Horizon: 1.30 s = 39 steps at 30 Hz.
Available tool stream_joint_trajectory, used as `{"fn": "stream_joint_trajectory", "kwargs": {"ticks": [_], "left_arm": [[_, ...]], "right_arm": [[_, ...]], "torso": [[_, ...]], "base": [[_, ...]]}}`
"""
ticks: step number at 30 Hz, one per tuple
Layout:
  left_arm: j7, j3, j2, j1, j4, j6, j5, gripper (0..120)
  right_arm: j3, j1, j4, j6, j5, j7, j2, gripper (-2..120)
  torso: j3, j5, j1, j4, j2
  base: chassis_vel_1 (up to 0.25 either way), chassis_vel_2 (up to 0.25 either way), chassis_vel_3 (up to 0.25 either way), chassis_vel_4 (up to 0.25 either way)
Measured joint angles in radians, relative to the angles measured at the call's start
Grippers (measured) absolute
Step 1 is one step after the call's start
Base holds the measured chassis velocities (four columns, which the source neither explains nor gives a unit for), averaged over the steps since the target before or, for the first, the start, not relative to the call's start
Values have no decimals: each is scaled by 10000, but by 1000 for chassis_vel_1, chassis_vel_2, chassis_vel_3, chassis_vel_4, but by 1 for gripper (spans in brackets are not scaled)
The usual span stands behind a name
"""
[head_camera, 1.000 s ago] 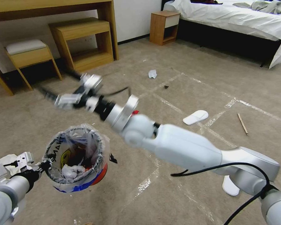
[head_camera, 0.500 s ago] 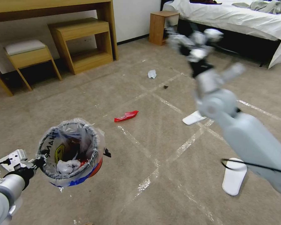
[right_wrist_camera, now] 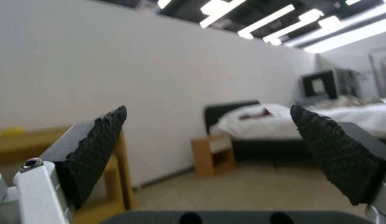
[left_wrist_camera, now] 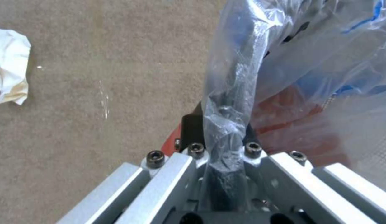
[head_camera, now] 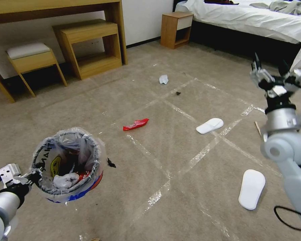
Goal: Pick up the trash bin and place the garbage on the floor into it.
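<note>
STEP: bin carried, litter pending | left gripper (head_camera: 35, 174) lower left, clamped on trash bin (head_camera: 68, 165) rim | right gripper (head_camera: 271, 72) upper right, fingers spread, empty | NEXT: probably reach the red wrapper (head_camera: 135, 124), mid-frame.

Left arm low, right arm raised

The left gripper (head_camera: 35, 175) is clamping shut at lower left, forearm reaching in from the corner; the right gripper (head_camera: 270, 68) is pointing upward at right, fingers (right_wrist_camera: 97, 146) spread wide apart.
</note>
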Motion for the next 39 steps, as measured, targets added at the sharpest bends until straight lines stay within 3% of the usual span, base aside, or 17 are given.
{"fn": "stream_joint_trajectory", "kwargs": {"ticks": [6, 13, 25, 31, 39], "left_arm": [[105, -40, -94, -19, 73, -122, 218, 1], [224, -18, -269, 11, 53, -220, 534, 1], [323, 31, -507, 48, 81, -327, 886, 1], [339, 42, -528, 46, 141, -352, 912, 1], [363, 131, -547, 8, 250, -377, 984, 1]], "right_arm": [[144, -1883, 507, 206, -1005, -23, 668, 100], [-254, -3352, 479, 1578, -2474, -1116, 1683, 100], [-547, -3973, -301, 2596, -3919, -1747, 2681, 100], [-607, -3938, -596, 2645, -4291, -1767, 3028, 90], [-723, -3877, -707, 2665, -4389, -1837, 3159, 91]], "torso": [[1, 0, 0, 0, 0], [0, -4, -1, 1, 0], [1, -4, 0, 1, 0], [1, -2, 0, 1, 0], [0, -3, -1, 1, 0]], "base": [[0, 0, 0, 0], [0, 0, 0, 0], [0, 0, 0, 0], [0, 0, 0, 0], [0, 0, 0, 0]]}}
